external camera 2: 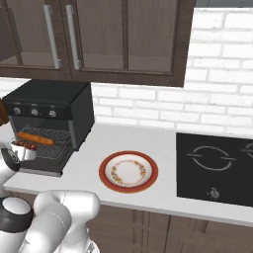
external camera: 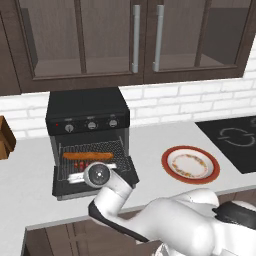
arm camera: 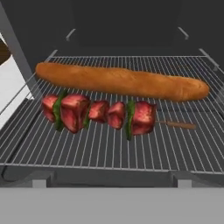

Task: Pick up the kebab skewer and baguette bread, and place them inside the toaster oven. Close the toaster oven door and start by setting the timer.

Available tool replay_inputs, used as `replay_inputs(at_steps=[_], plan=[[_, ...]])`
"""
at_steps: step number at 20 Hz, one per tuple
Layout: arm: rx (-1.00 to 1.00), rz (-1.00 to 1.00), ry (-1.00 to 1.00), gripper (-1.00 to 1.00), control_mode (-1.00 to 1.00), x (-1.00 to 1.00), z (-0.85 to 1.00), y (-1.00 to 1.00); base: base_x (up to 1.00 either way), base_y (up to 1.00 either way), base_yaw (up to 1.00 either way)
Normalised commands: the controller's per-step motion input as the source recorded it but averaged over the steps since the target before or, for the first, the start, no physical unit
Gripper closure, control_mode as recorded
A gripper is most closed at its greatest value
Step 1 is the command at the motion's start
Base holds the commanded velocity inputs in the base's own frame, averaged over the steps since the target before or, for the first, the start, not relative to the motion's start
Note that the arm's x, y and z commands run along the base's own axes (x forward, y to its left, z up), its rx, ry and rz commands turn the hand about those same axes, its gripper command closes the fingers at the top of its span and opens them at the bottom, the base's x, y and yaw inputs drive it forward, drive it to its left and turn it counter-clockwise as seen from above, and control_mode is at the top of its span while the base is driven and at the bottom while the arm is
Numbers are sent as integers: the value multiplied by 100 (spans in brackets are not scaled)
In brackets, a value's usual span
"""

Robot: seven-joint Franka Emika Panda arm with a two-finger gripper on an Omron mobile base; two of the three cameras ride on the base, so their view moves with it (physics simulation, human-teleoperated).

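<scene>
The kebab skewer (arm camera: 98, 114) lies on the wire rack (arm camera: 109, 148) inside the toaster oven (external camera: 87, 112), just in front of the baguette bread (arm camera: 120, 82), the two parallel and barely apart. The toaster oven door (external camera: 127, 172) hangs dropped open, and the arm's wrist sits over it, right at the oven mouth. The claw is released, jaws wide, holding nothing. To the right on the counter (external camera 2: 89, 148) sit a red-rimmed plate (external camera: 190, 164) and a black cooktop (external camera 2: 217, 168).
</scene>
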Motion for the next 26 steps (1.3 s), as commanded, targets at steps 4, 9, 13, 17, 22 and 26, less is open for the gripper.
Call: replay_inputs(at_steps=[4, 9, 13, 17, 22, 26], plan=[[2, 5, 0, -100, -100, 9, -3, -13, 0, 0, 0], [2, -3, -6, -100, -100, 0, -24, -16, 0, 0, 0], [0, -11, -4, -100, -100, 0, -14, 0, 0, 0, 0], [0, -5, -5, -100, -100, 4, 0, 10, 0, 0, 0], [0, 0, -2, -100, -100, 8, 0, 9, 0, 0, 0], [0, 0, -1, -100, -100, 11, 0, 0, 0, 0, 0]])
